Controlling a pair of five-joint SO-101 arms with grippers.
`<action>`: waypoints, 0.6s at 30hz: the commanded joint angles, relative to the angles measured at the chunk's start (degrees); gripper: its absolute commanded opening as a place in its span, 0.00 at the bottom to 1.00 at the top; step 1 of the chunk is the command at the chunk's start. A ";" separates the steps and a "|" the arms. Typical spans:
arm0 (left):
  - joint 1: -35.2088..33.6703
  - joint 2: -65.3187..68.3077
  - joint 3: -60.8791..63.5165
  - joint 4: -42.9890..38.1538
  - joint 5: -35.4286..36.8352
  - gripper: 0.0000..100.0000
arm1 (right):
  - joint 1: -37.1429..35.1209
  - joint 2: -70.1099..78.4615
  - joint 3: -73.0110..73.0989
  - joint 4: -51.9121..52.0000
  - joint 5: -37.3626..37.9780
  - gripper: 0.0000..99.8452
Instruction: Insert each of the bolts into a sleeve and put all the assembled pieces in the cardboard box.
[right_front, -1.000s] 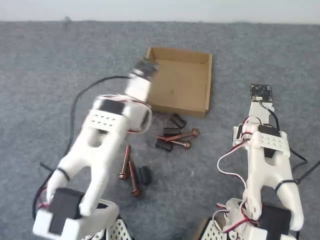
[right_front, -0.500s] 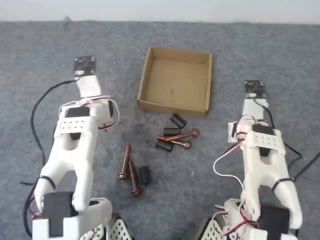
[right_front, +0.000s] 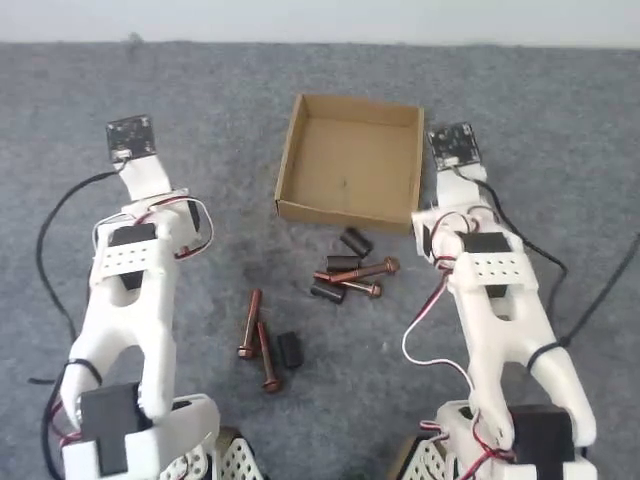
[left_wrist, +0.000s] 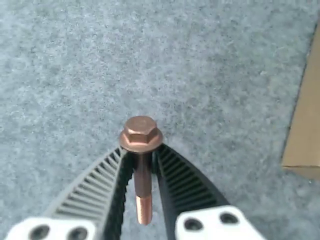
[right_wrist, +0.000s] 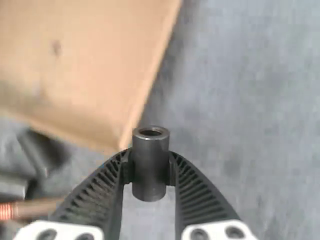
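Hiding under wrist cameras (right_front: 131, 138) overhead, left gripper (left_wrist: 141, 152) clamps a copper bolt (left_wrist: 141, 134), right gripper (right_wrist: 150, 155) a black sleeve (right_wrist: 150, 167), both flanking the cardboard box (right_front: 345, 213).

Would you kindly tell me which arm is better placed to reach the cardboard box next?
Right, probably. The right claw holds the sleeve beside a corner of the cardboard box; the left claw, gripping a bolt, sits farther off over carpet.

The right arm's black ribbed gripper (right_wrist: 149, 162) clamps a dark cylindrical metal sleeve (right_wrist: 149, 172) between its fingers, open bore facing the camera. Beyond it lies the brown cardboard box (right_wrist: 75, 65) on grey carpet (right_wrist: 250, 90). A copper-coloured threaded bolt (right_wrist: 20, 209) lies near the box corner.
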 joint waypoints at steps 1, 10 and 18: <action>-0.09 -3.69 -0.40 -1.49 0.44 0.01 | -1.98 -2.42 -3.96 -9.45 0.09 0.01; 0.18 -3.69 0.40 -1.85 0.35 0.01 | -4.88 7.25 -3.96 -35.21 0.00 0.01; 0.18 -3.69 0.40 -1.85 0.26 0.01 | -6.73 17.71 -4.22 -58.59 0.09 0.01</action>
